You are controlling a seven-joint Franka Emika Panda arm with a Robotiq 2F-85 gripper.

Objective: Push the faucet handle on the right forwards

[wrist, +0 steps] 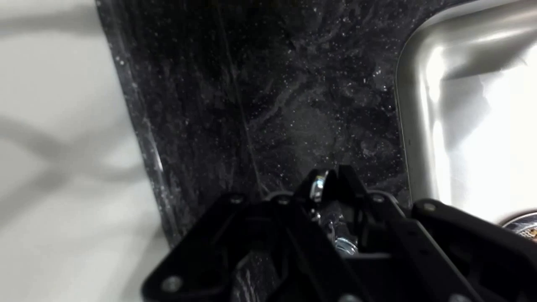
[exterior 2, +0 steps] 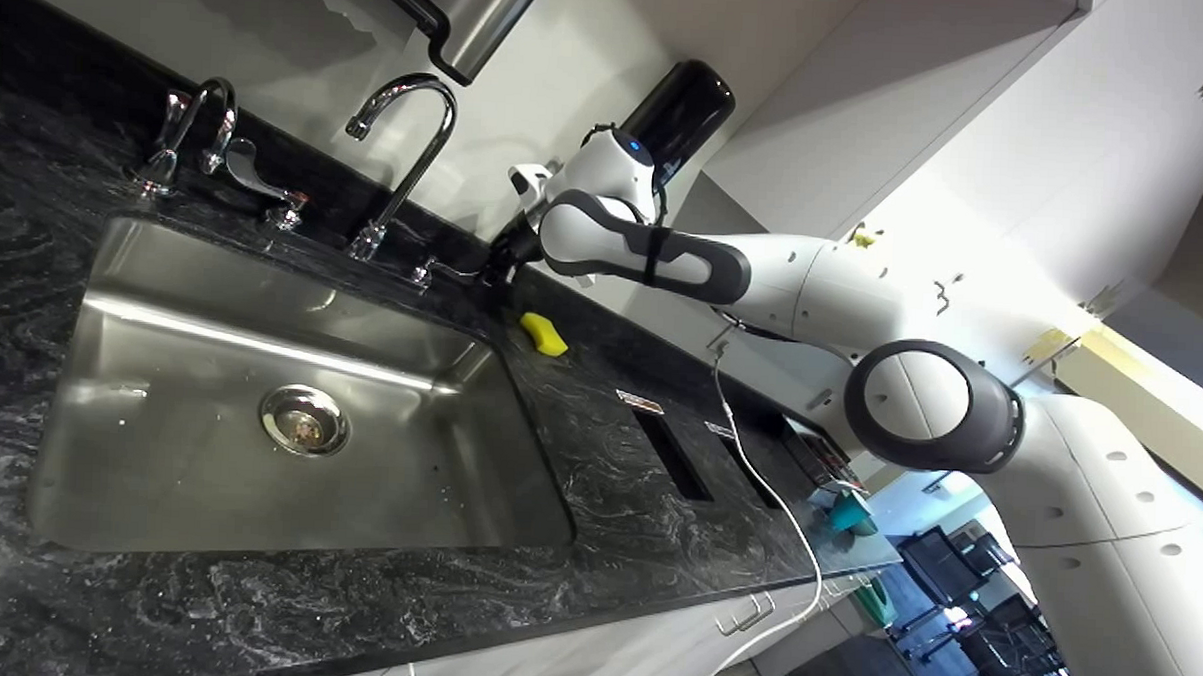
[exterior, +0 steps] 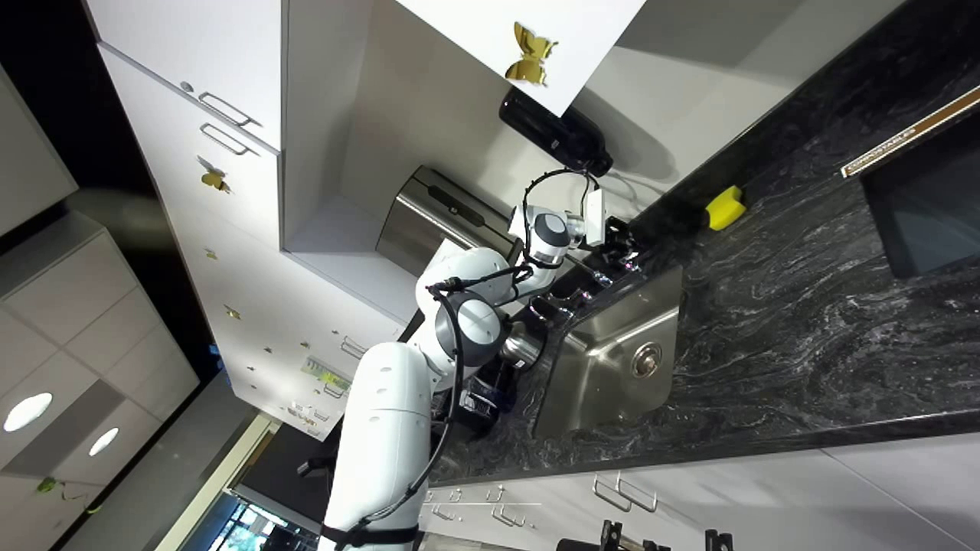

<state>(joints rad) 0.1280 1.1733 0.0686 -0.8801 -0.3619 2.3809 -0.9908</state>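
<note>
The right faucet handle [exterior 2: 451,269] is a chrome lever beside the tall curved faucet [exterior 2: 414,186], behind the sink. Its base also shows in an exterior view [exterior: 630,265]. My gripper [exterior 2: 496,269] is low over the counter at the lever's outer end. In the wrist view, my black fingertips [wrist: 330,178] are nearly together, with the chrome handle [wrist: 317,188] between them. A thin dark gap shows near the right fingertip. The handle's far end is mostly covered by the fingers. My gripper is also seen in an exterior view [exterior: 617,239], dark against the backsplash.
The left faucet handle [exterior 2: 255,174] and a small faucet [exterior 2: 211,114] stand along the sink [exterior 2: 183,418]. A yellow sponge [exterior 2: 544,334] lies near my gripper. The backsplash wall [wrist: 75,92] is close behind. A black dispenser [exterior: 553,132] hangs above the wrist.
</note>
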